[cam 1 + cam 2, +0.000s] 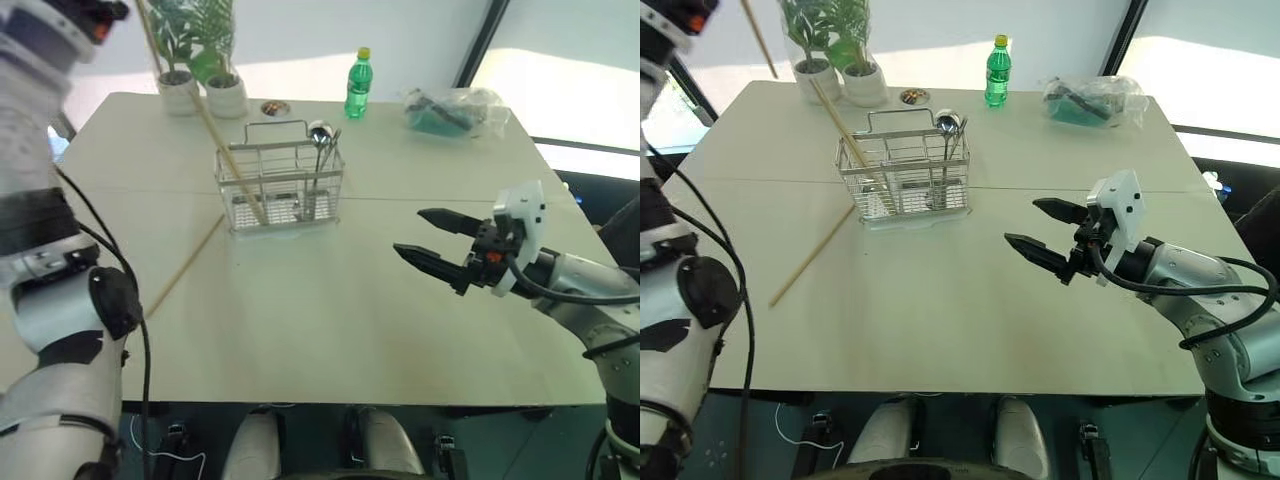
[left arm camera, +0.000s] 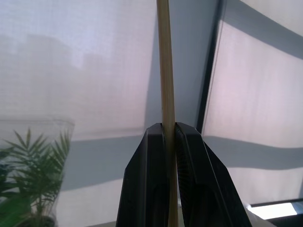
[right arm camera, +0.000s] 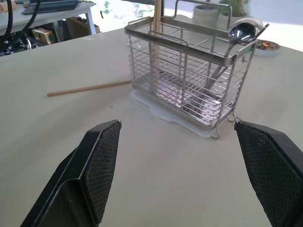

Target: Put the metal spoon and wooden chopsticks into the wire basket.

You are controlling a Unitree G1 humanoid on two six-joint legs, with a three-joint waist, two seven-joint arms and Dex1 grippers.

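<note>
A: What sits nearest?

B: The right gripper [image 1: 428, 237], hovering over the near right part of the white table [image 1: 330, 320]. Its two black fingers stand wide apart with nothing between them, pointing left toward the middle of the table.

A: And the wire basket?

B: The wire basket [image 1: 281, 188] stands upright on a thin clear tray, far of centre and a little to the left. The metal spoon [image 1: 319, 150] is inside it at the right end, handle down, its round bowl sticking up above the rim.

A: The wooden chopsticks?

B: One chopstick [image 1: 227, 155] leans in the basket's left end, its lower tip inside and its upper end slanting up and away to the far left. Another chopstick [image 1: 812, 257] lies flat on the table, left of the basket, running diagonally toward the near left.

A: What about the left gripper?

B: The left gripper [image 2: 169, 130] is raised high at the far left. In its wrist view the black fingers are pressed tight on a pale wooden stick that rises between them.

A: Anything else on the table?

B: Along the far edge: two potted plants [image 1: 205, 60], a green bottle [image 1: 358, 84] and a crumpled clear bag [image 1: 452, 109].
</note>
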